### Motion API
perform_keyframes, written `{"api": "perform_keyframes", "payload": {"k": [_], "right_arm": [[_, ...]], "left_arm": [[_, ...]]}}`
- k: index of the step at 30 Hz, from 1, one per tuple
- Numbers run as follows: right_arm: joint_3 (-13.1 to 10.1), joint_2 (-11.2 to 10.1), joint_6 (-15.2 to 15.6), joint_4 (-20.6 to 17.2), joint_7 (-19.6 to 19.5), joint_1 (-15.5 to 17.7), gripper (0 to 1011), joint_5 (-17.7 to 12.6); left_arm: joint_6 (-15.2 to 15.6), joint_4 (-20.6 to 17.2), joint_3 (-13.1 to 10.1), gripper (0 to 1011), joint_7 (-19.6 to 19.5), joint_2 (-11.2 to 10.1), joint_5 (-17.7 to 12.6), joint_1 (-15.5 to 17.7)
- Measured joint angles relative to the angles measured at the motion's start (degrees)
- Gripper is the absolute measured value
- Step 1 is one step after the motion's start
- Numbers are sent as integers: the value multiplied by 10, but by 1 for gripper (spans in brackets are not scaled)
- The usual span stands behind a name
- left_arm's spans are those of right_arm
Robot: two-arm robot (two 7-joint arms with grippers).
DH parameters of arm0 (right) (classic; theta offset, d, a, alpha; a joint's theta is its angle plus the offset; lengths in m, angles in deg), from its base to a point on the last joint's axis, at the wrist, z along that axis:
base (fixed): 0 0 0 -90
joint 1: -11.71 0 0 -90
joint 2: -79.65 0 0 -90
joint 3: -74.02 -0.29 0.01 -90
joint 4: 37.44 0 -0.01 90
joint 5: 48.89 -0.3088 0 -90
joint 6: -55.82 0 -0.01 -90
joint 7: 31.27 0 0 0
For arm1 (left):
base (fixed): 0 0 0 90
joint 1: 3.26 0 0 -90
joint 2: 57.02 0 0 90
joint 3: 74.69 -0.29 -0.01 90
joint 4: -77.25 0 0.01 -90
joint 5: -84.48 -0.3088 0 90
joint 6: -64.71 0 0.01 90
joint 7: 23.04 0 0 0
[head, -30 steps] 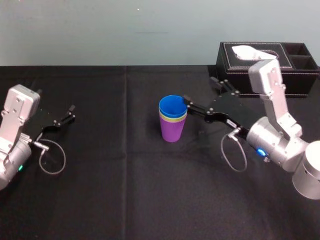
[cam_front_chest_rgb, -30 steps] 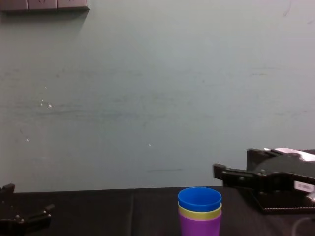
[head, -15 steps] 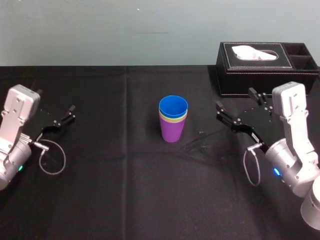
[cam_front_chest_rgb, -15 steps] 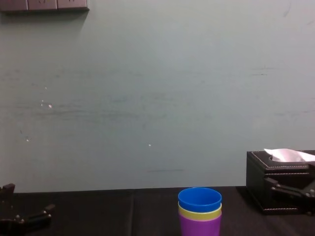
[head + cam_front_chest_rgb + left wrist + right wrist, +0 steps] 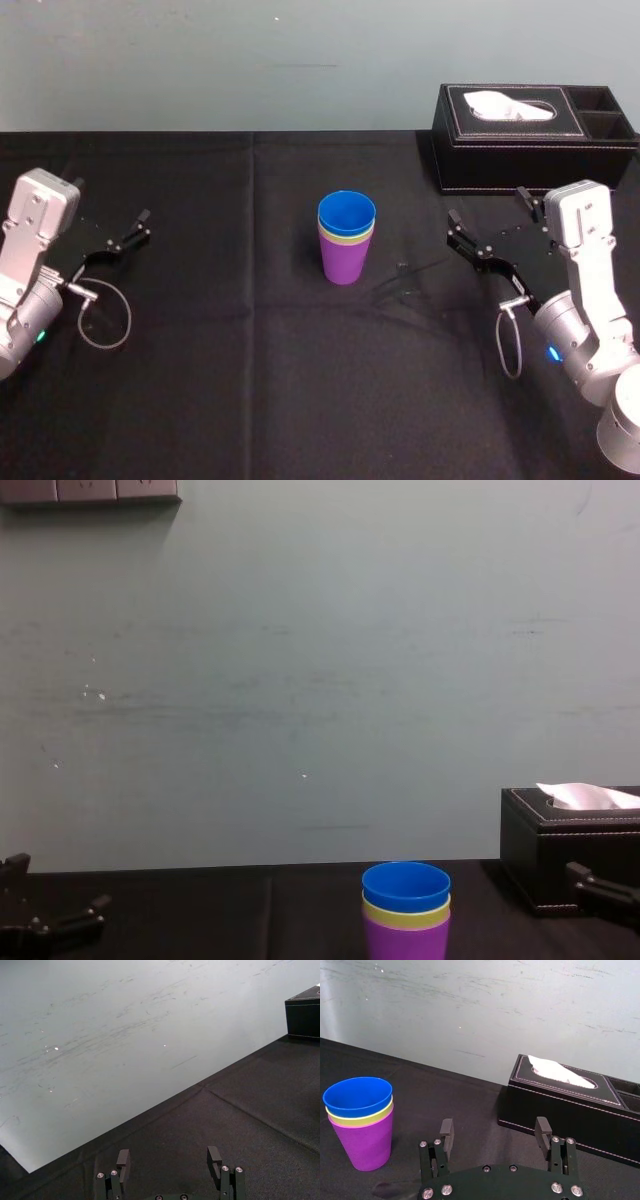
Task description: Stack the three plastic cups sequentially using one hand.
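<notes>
Left of the tissue box (image 5: 530, 130), the blue cup (image 5: 346, 213) sat nested in the yellow-green cup (image 5: 346, 238), inside the purple cup (image 5: 346, 262). The right gripper (image 5: 494, 1126) gaped empty before the box; the left gripper (image 5: 168, 1156), also spread, sat far left. Black tablecloth (image 5: 250, 380), pale wall (image 5: 300, 680).

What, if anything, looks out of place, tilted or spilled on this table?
Nothing stands out. The blue cup sits in the yellow-green cup, that in the purple cup, upright mid-table. The right gripper is open, well apart from them; the left gripper is open at the left.
</notes>
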Motion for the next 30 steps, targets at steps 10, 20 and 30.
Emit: {"api": "perform_keyframes", "payload": {"k": [10, 20, 30], "right_arm": [[1, -1, 0, 0, 1, -1, 1003, -2], [2, -1, 0, 0, 2, -1, 1003, -4], [2, -2, 1, -1, 3, -1, 1002, -5]], "left_arm": [[0, 0, 0, 1011, 0, 0, 0, 0], [0, 0, 0, 1011, 0, 0, 0, 0], [0, 0, 0, 1011, 0, 0, 0, 0]]}}
